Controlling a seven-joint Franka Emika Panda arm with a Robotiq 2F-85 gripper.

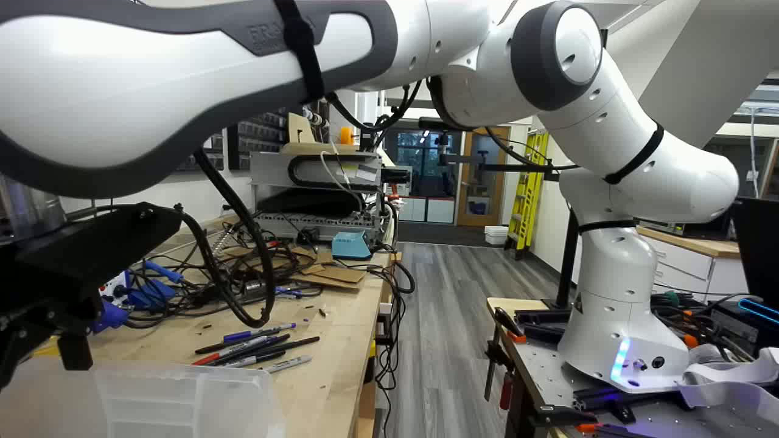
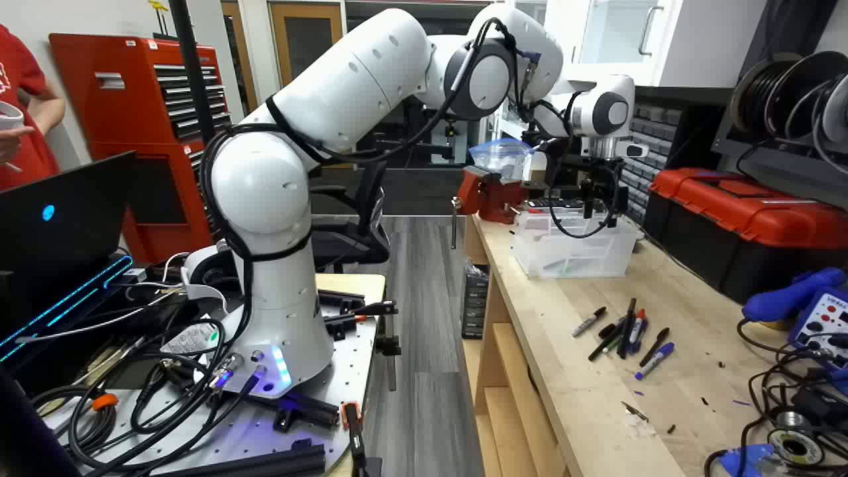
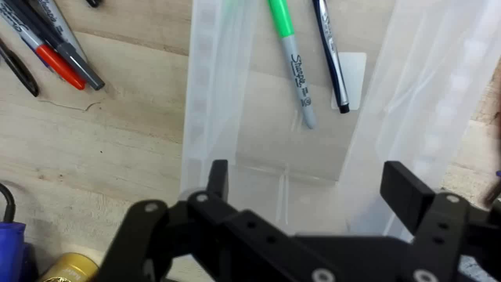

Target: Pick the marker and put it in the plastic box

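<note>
The translucent plastic box (image 3: 203,98) lies under my gripper (image 3: 307,174) in the wrist view. My gripper is open, with nothing between its fingers. A grey marker with a green cap (image 3: 299,76) and a dark blue and silver pen (image 3: 332,56) lie inside the box. The box also shows in both exterior views (image 1: 146,395) (image 2: 573,255), with the gripper (image 2: 601,209) above it. Several markers lie in a loose group on the table beside the box, among them a red-capped marker (image 3: 60,66), a silver marker (image 2: 588,322) and a blue-capped marker (image 2: 654,362).
A red vise (image 2: 490,195) stands near the box at the table edge. A black toolbox with a red lid (image 2: 748,225) stands along the back. A blue and white device (image 2: 821,324) and tangled cables (image 1: 201,292) lie past the markers. A gold can (image 3: 70,268) stands beside the box.
</note>
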